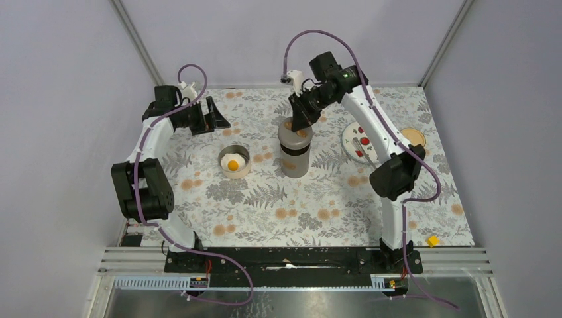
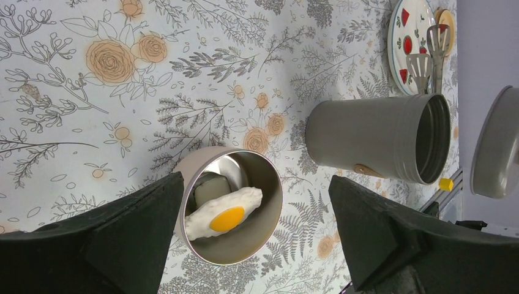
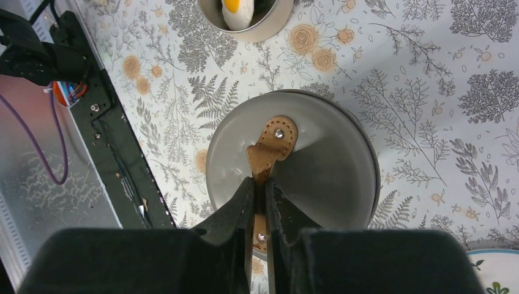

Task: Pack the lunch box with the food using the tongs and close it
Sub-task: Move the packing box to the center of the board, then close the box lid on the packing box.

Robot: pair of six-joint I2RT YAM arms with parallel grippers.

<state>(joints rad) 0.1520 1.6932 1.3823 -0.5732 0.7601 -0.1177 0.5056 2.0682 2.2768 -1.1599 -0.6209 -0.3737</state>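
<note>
The lunch box's tall grey body (image 1: 294, 158) (image 2: 379, 138) stands mid-table, open at the top. My right gripper (image 1: 301, 121) (image 3: 262, 184) is shut on the tan strap (image 3: 273, 144) of its grey lid (image 3: 306, 165) (image 2: 497, 147), held just above the body. A small round tin (image 1: 234, 171) (image 2: 269, 202) to its left holds the fried egg (image 1: 232, 163) (image 2: 223, 213) (image 3: 237, 11). My left gripper (image 1: 217, 120) (image 2: 256, 184) hangs open above that tin, holding nothing. The tongs (image 2: 421, 64) lie on the white plate (image 1: 349, 136) (image 2: 395, 37) with red pieces (image 1: 364, 141) (image 2: 407, 44).
A tan disc (image 1: 413, 137) lies right of the plate. A small yellow block (image 1: 433, 241) sits near the front right corner. The black base rail (image 1: 285, 258) (image 3: 122, 159) runs along the near edge. Grey walls close in the table on three sides.
</note>
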